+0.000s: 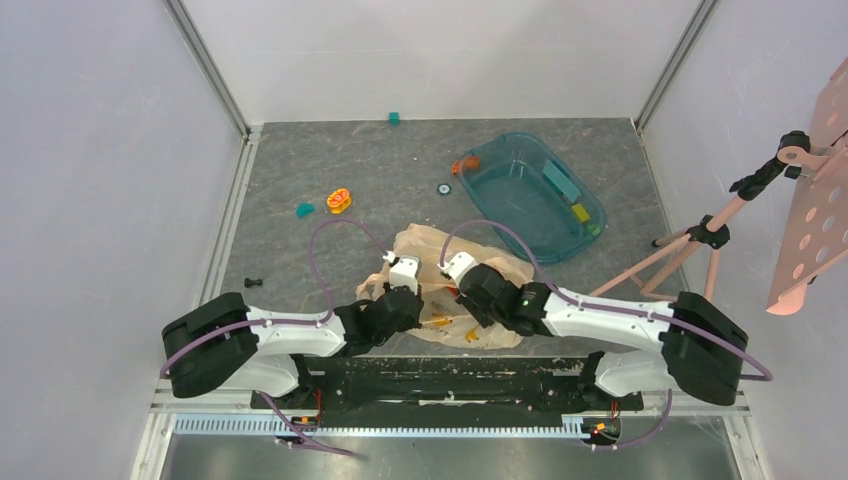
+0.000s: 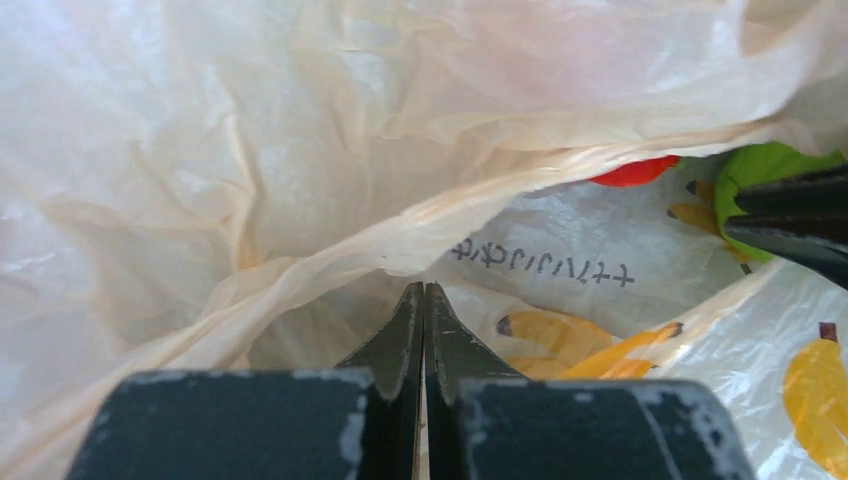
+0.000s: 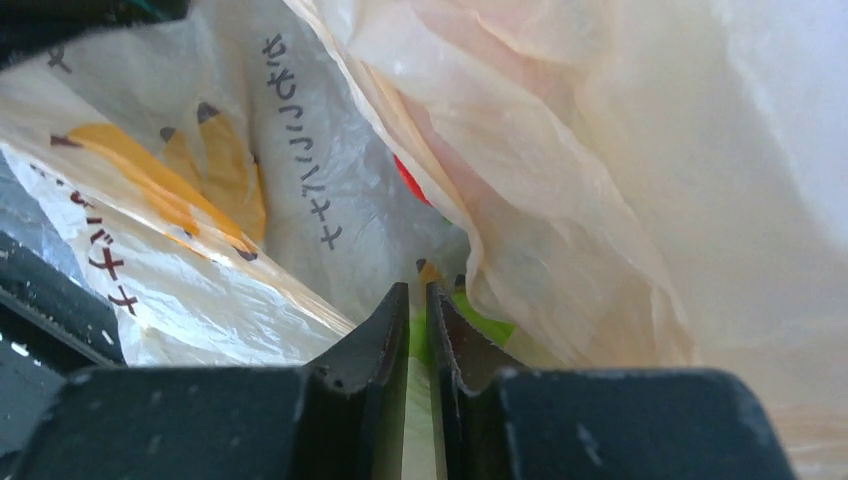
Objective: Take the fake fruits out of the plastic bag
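Note:
The plastic bag (image 1: 430, 245), pale peach with printed yellow bananas, lies crumpled in front of both arms. In the left wrist view its mouth gapes. Inside show a red fruit (image 2: 635, 172) and a green fruit (image 2: 770, 165). My left gripper (image 2: 424, 292) is shut at the bag's lower rim, with a pale sliver of film between its jaws. My right gripper (image 3: 418, 292) reaches into the mouth, jaws nearly together in front of the green fruit (image 3: 485, 322). Its dark fingers (image 2: 790, 215) appear at the right of the left wrist view. The red fruit (image 3: 408, 180) peeks from behind a fold.
A teal transparent tub (image 1: 515, 190) holding a few blocks stands at the back right. An orange-yellow ring toy (image 1: 340, 200), teal blocks (image 1: 304, 209) (image 1: 394, 117) and a small black piece (image 1: 252, 283) lie on the grey mat. A pink stand (image 1: 700, 235) leans in at the right.

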`<state>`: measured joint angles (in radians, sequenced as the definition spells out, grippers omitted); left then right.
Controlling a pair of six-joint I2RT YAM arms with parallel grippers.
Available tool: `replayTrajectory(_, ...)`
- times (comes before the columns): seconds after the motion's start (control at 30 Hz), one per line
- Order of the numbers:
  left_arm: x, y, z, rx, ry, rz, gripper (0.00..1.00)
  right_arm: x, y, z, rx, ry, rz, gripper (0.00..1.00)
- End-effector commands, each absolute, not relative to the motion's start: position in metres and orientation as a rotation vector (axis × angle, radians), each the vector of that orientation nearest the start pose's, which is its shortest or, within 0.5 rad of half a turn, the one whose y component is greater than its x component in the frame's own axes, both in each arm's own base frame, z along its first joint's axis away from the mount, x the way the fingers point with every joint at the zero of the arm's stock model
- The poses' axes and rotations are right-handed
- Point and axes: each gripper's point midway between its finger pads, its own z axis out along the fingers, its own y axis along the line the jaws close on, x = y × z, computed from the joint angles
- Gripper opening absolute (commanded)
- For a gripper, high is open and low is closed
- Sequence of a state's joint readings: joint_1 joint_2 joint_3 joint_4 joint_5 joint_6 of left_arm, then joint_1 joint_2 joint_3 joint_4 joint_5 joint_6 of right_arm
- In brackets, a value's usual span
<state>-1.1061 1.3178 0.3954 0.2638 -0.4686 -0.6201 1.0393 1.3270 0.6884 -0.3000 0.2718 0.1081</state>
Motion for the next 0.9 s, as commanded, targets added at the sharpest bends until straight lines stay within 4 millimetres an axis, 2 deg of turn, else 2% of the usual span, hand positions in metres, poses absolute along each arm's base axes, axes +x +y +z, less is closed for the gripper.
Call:
replayTrajectory(0.0, 0.207, -0.266, 0.048, 0.231, 2.122, -0.484, 0.02, 0.178, 0.229, 0.052, -0.896, 2.242, 0.217, 0.14)
replayTrajectory(0.3, 0.211, -0.263, 0.045, 0.220, 2.138, -0.461, 0.02, 0.150, 0.222, 0.025, -0.959, 2.115, 0.350, 0.18)
replayTrajectory(0.43, 0.212, -0.260, 0.042, 0.214, 2.149, -0.445, 0.02, 0.145, 0.223, 0.025, -0.956, 2.052, 0.389, 0.22)
replayTrajectory(0.53, 0.212, -0.252, 0.038, 0.196, 2.163, -0.403, 0.02, 0.150, 0.220, 0.032, -0.920, 2.032, 0.366, 0.26)
replayTrajectory(0.67, 0.213, -0.230, 0.034, 0.123, 2.189, -0.300, 0.02, 0.163, 0.206, 0.038, -0.839, 2.061, 0.242, 0.32)
replayTrajectory(0.77, 0.213, -0.204, 0.031, 0.030, 2.205, -0.186, 0.02, 0.169, 0.195, 0.041, -0.774, 2.086, 0.164, 0.34)
replayTrajectory(0.87, 0.214, -0.180, 0.032, -0.068, 2.214, -0.094, 0.02, 0.173, 0.188, 0.045, -0.703, 2.107, 0.121, 0.46)
